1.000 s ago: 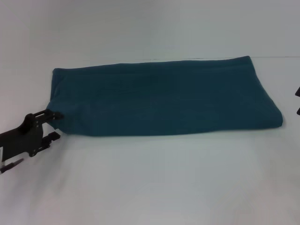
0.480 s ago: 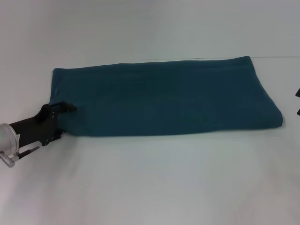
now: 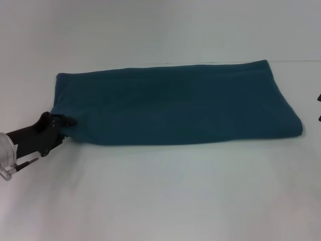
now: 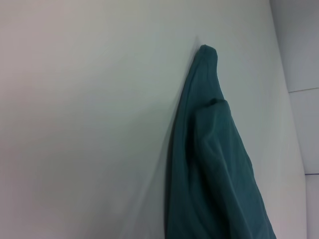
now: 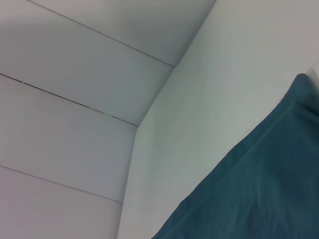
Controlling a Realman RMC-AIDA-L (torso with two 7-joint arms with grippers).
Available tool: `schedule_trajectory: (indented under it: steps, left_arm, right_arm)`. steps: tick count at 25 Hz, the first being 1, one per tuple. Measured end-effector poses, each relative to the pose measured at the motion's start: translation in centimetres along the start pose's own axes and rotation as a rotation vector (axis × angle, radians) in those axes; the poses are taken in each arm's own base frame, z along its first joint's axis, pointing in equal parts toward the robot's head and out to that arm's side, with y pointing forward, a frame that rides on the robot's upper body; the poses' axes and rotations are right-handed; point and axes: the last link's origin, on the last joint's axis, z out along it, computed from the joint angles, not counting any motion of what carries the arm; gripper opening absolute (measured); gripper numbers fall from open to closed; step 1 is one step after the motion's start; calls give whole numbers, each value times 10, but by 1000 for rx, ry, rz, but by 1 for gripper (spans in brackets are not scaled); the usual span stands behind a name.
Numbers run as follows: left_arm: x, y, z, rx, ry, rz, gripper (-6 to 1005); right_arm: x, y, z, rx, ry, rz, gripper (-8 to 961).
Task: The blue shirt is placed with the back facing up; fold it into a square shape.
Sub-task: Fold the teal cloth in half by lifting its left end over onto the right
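The blue shirt (image 3: 175, 108) is laid flat on the white table (image 3: 165, 196) as a long folded band, plain side up; the left gripper (image 3: 67, 122) is seen at its near left corner, touching the cloth; whether the fingers are clamped cannot be told; the right gripper (image 3: 318, 108) is barely visible at the right edge, state not discernible.
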Motion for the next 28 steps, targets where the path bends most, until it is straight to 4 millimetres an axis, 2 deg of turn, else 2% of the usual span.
schedule_trajectory:
  steps: [8, 15, 23, 24, 28]
  left_arm:
    - [3, -5, -5, 9, 11, 25, 134]
    - [5, -8, -15, 4, 14, 125, 79]
    - [22, -34, -53, 67, 107, 146, 48]
    - [30, -37, -64, 90, 128, 162, 48]
    - [39, -40, -75, 124, 144, 189, 48]
  right_arm:
    - [-2, 1, 0, -3, -10, 2, 855]
    - [-3, 1, 0, 1, -9, -1, 854]
    - [-3, -1, -3, 10, -11, -3, 852]
    - [-3, -2, -4, 11, -11, -3, 852]
    - [-3, -3, -4, 20, -14, -2, 852]
